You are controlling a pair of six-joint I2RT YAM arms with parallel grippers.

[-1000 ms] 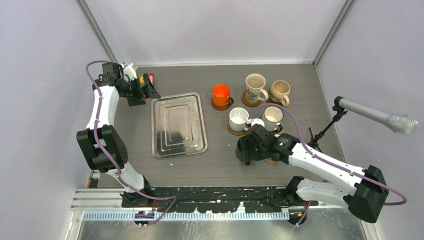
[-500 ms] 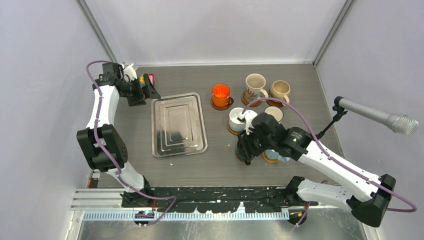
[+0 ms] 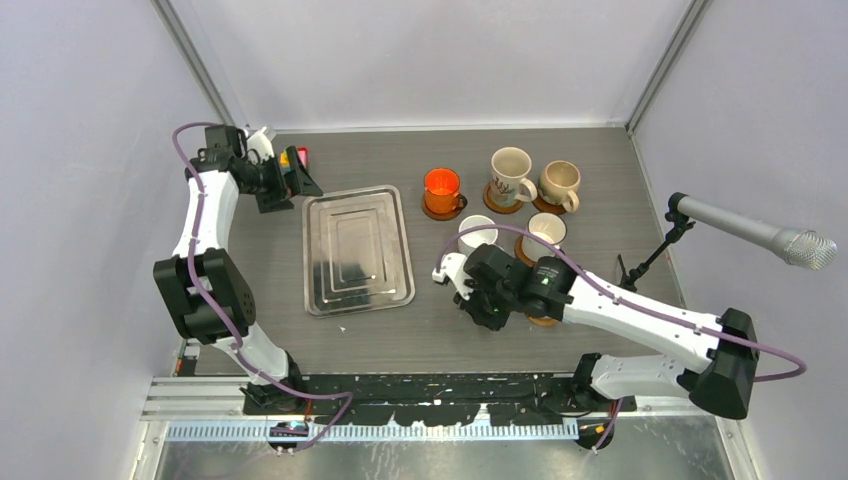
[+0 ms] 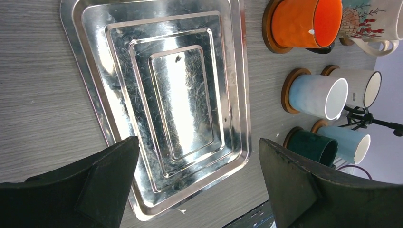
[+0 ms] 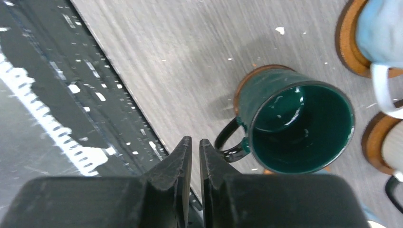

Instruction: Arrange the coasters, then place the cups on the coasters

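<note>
cup-placing step, tail end by the look of it. found the dark green cup (image 5: 297, 126) upright on its coaster (image 5: 241, 89) at the near side of the cluster, with its handle toward the right gripper (image 5: 195, 141). saw that gripper's jaws pressed together on nothing, near the handle and not touching it. noted the left gripper (image 4: 198, 141) spread wide and empty above the silver tray (image 4: 85, 57), well apart from the cups. counted the orange cup (image 3: 441, 186), the floral cup (image 3: 510, 168) and the beige cup (image 3: 560, 180) in the far row, then the pale blue-white cup (image 4: 311, 90), the white cup (image 4: 354, 85) and the light blue cup (image 4: 349, 142) nearer, every one on a brown coaster. spotted no bare coaster and no cup off one. judged little left to do: called for lifting the right arm straight up clear of the handle, then a check of every cup's centring
</note>
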